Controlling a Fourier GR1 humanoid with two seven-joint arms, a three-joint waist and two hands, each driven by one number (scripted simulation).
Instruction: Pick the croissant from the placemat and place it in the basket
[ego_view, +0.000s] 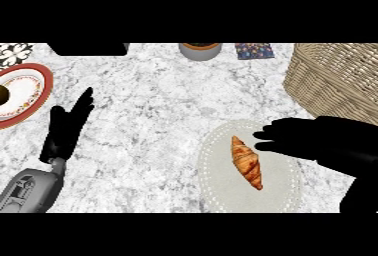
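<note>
**Croissant on the placemat, right hand just beside it**

The croissant (247, 162) lies slantwise on the pale oval placemat (221, 187), near the right of the table (148, 130). The right hand (310, 137) hangs over the placemat's far right part, fingers stretched out and holding nothing, their tips just right of the croissant's far end. The woven wicker basket (336, 77) stands at the far right, well apart from the croissant. The table's top is white marble with grey veins. At the left the left hand (66, 130) rests with straight fingers. A red-rimmed plate (44, 80) sits at the far left edge. Along the far edge stand a grey cup (201, 51), a dark patterned packet (254, 50) and a black object (88, 48). No writing can be read.
</note>
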